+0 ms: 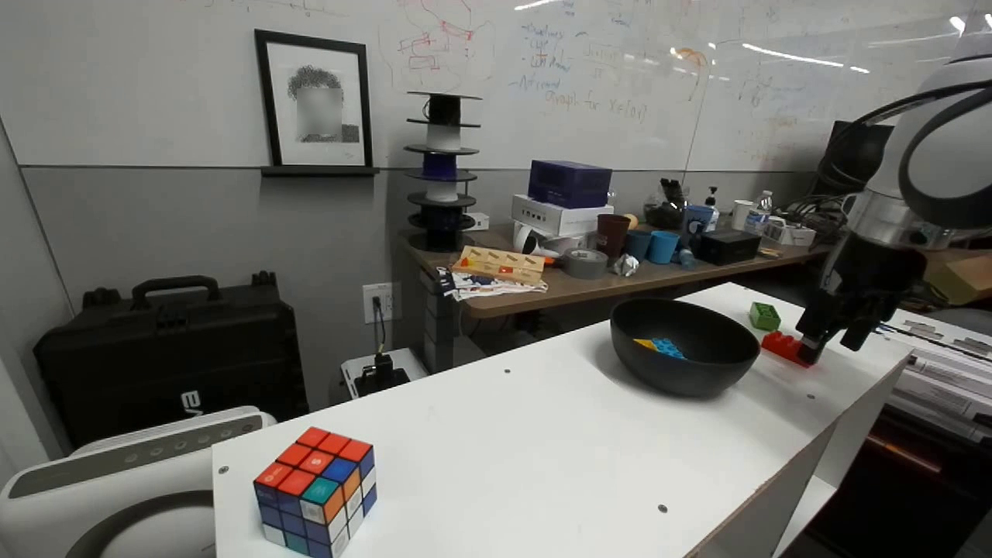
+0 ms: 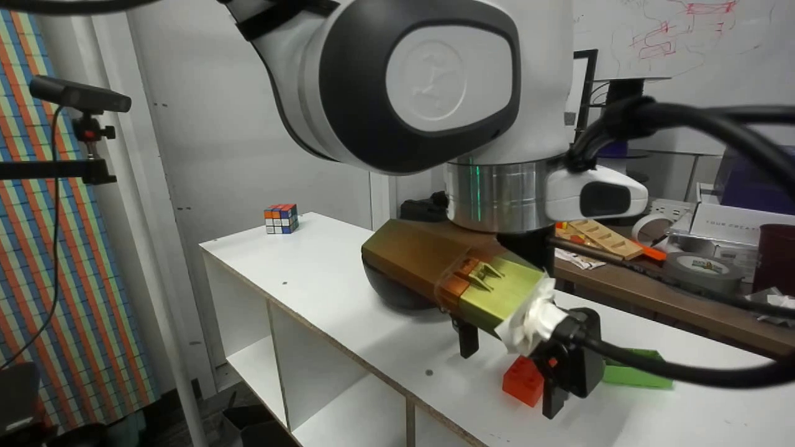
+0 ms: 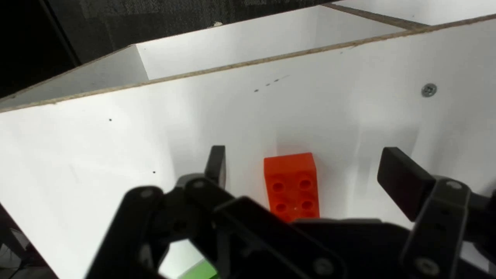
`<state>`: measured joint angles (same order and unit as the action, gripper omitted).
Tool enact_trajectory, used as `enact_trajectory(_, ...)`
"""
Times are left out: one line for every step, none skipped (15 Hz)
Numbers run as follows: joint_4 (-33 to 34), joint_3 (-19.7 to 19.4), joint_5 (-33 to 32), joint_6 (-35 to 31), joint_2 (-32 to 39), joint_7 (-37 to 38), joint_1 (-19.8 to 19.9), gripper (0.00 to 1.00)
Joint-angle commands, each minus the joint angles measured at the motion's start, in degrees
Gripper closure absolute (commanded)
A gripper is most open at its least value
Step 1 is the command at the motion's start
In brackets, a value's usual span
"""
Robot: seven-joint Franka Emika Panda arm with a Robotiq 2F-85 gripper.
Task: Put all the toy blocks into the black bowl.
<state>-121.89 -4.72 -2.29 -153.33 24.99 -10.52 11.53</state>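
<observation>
Nearest in the wrist view, the gripper [image 3: 303, 167] has its jaws wide apart, with the red block [image 3: 292, 186] between them — ungrasped, on the counter [image 3: 232, 116] near the black bowl [image 1: 674, 378]; a blue block [image 1: 668, 348] and yellow block [image 1: 644, 343] lie inside that bowl; red and, it seems, a green block [image 1: 765, 316] are left — roughly half done, I judge; the arm [image 2: 447, 93] bends low over the counter, gripper pointing down.
</observation>
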Motion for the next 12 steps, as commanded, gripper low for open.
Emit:
enact_trajectory(1.3,-1.2,-1.3,-2.4,0.7,0.3,-0.6,0.0)
enact_trajectory(1.5,-1.1,-1.2,-3.0,1.0,0.4,-0.5,0.0)
enact_trajectory(1.8,-0.8,-0.6,-3.9,1.4,0.4,-0.2,0.0)
enact_trajectory(2.2,-0.8,-0.3,-4.7,1.9,0.8,-0.1,0.0)
enact_trajectory(2.7,-0.5,0.3,-5.2,2.6,0.9,0.1,0.0)
enact_trajectory(3.2,-0.3,0.6,-5.8,3.2,1.1,0.3,0.0)
enact_trajectory(3.9,-0.2,0.9,-6.1,4.1,1.4,0.4,0.0)
enact_trajectory(4.6,-0.3,1.1,-6.4,5.0,1.8,0.4,0.0)
enact_trajectory(5.3,-0.4,1.2,-6.7,5.8,2.2,0.4,0.0)
enact_trajectory(5.9,-0.6,1.3,-7.0,6.6,2.8,0.3,0.0)
enact_trajectory(6.5,-0.7,1.5,-7.3,7.3,3.4,0.3,0.13)
enact_trajectory(7.0,-0.3,2.3,-7.8,7.8,4.1,0.6,0.27)
